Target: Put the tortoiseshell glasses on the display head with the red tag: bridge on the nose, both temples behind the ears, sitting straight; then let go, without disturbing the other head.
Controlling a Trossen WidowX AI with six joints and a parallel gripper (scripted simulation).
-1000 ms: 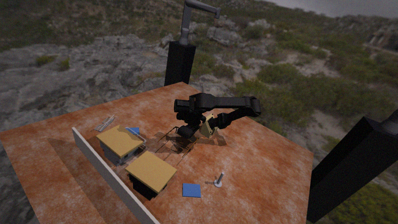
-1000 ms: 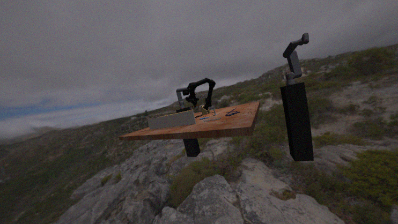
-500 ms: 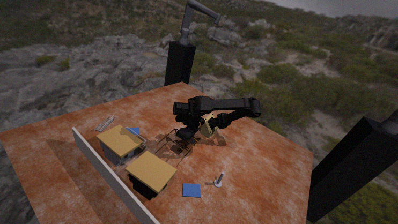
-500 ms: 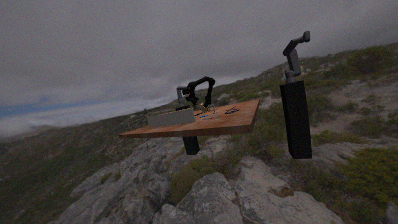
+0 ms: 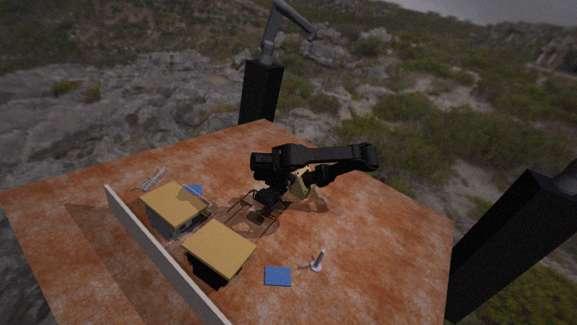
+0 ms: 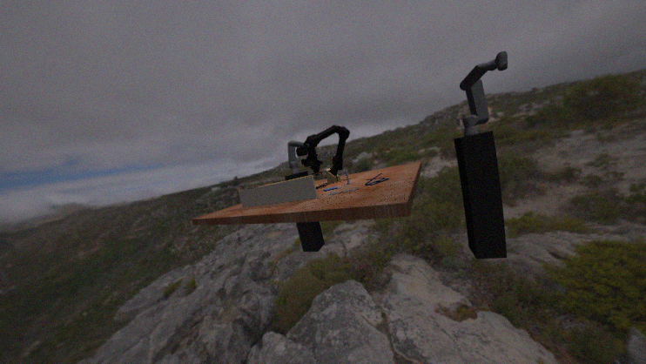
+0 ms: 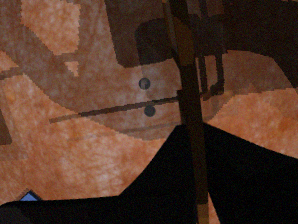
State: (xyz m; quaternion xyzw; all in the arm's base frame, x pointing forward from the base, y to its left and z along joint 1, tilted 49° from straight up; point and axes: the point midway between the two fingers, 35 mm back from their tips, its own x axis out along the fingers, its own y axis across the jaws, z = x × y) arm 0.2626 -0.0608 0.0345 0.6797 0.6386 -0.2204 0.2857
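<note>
My gripper [image 7: 189, 133] is shut on the brown tortoiseshell glasses [image 5: 240, 200] [image 7: 193, 107]. In the top view they hang low over the table, temples pointing toward the two yellow-topped blocks, with open space between. The far block [image 5: 174, 204] has pale grey sides and a thin pale frame beside it; the near block [image 5: 219, 249] has dark sides. These may be the display heads, but their faces are hidden and no red tag can be made out. In the wrist view the glasses' bar crosses between the dark fingers, with shadows on the table behind it.
A long pale wall [image 5: 161, 252] [image 6: 278, 192] stands beside the blocks. A small post [image 5: 319, 260] and a blue card [image 5: 278, 276] are near the dark-sided block. Another blue card [image 5: 194, 190] and a pale wire-like object [image 5: 152, 179] lie beyond the other. Dark glasses [image 6: 376, 181] lie on the table.
</note>
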